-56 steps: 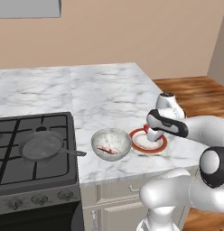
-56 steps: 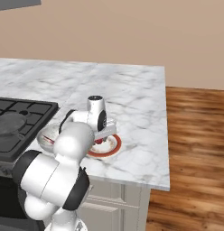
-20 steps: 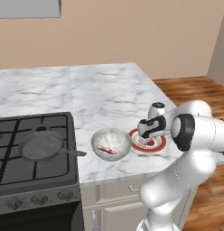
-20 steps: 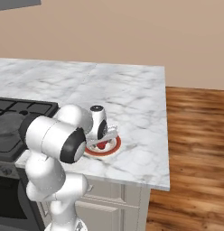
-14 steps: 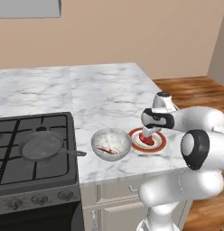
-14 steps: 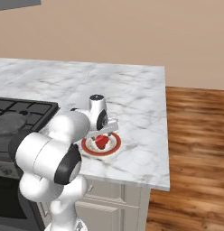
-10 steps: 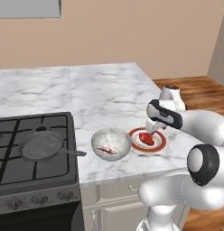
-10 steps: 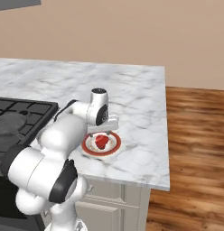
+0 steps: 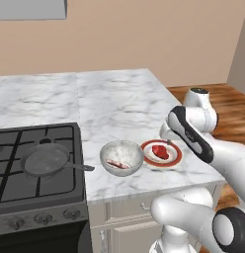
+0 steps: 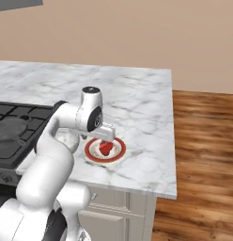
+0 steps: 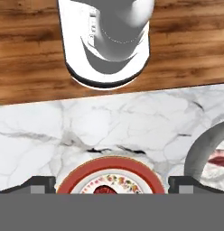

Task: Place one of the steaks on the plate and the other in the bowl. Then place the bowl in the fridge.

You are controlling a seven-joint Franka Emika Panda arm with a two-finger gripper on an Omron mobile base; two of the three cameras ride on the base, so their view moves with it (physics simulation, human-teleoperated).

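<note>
Jaws (image 11: 112, 182) spread wide, nothing between them, hanging just above the plate (image 9: 175, 158). In the hand view the two tips straddle the plate rim, well apart.

Change over the last second: the arm swung around and the hand lifted a bit off the plate. The bright red steak (image 9: 160, 151) stays put on the plate, so that drop looks finished and clean; no sign the meat stuck to a finger.

Containers:
- plate: near the front edge of the marble surface (image 9: 114, 99), holds the plain red steak, roughly centred.
- bowl (image 9: 121, 157): just beside the plate on the stove side, rims nearly touching. The marbled steak (image 9: 117, 164) lies inside, low against the near wall.
- frying pan (image 9: 45, 160) on the stove (image 9: 25, 148): looks empty, not part of the job.

Task read: both placements look done. What's left is the bowl to the fridge. Next move, my guess: shift over to the bowl, grip its rim, keep it level so the steak doesn't slide out. The plate sits close, so watch clearance on that side.
</note>
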